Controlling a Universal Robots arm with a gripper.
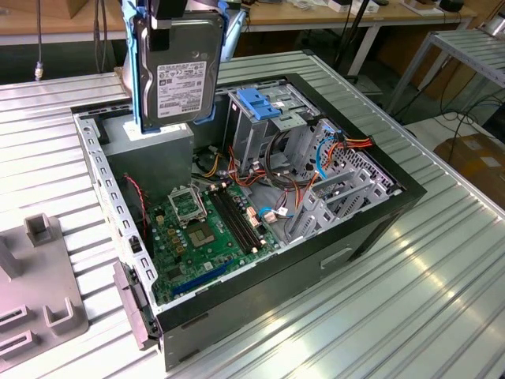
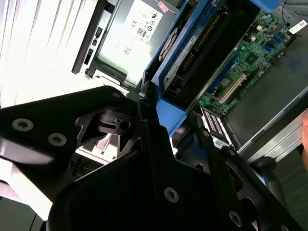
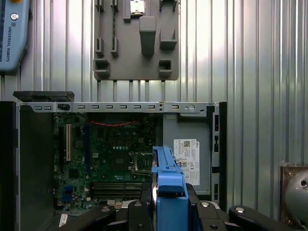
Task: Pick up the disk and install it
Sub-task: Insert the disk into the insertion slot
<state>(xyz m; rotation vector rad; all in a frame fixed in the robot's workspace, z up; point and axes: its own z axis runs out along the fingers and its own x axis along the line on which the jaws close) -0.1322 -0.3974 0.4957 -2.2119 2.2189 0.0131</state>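
Observation:
The disk, a dark hard drive with a white barcode label and blue side rails, hangs upright above the back left corner of the open computer case, over the grey power supply box. My gripper is shut on the disk's top end. In the first wrist view the disk appears edge-on as a blue rail between the black fingers, above the motherboard. The second wrist view has the disk's connector edge beside the power supply.
Inside the case stand a grey drive cage with a blue handle, loose cables and the green motherboard. A grey fixture plate lies on the ribbed metal table at the exterior view's left. A pendant lies at the first wrist view's top left.

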